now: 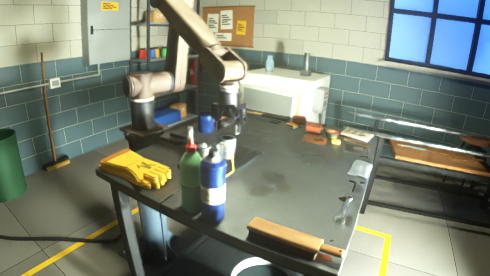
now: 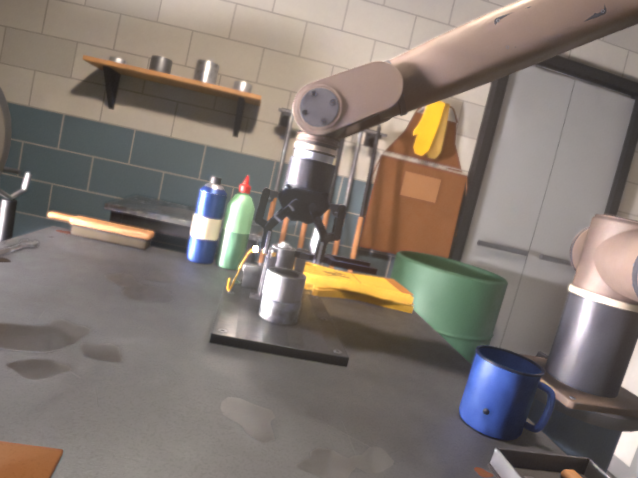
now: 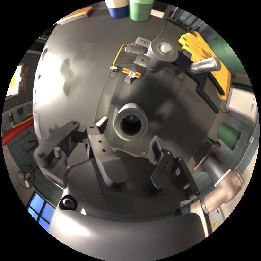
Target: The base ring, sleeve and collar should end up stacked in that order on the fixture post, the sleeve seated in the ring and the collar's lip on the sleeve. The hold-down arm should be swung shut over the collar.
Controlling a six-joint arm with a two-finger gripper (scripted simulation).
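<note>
A grey stack of parts (image 2: 281,295) (image 3: 131,124) sits on the fixture post, on the dark base plate (image 2: 280,332). I cannot tell the ring, sleeve and collar apart in it. From above its top is an open bore with a toothed inside. My gripper (image 2: 300,234) (image 3: 129,132) hangs open and empty above the stack. The hold-down arm (image 3: 202,80) is swung off to one side of the stack, its metal handle (image 3: 205,65) over the plate's edge. Its pivot block (image 3: 162,52) stands at the plate's far side, next to a small unit with a yellow wire (image 3: 119,57).
A green bin (image 2: 453,301) stands beyond the table edge. Yellow gloves (image 2: 355,287) lie next to the plate. A blue can (image 2: 206,220) and a green bottle (image 2: 237,224) stand behind it. A blue mug (image 2: 502,394) sits near the arm's base. A brush (image 1: 292,239) lies at the table corner.
</note>
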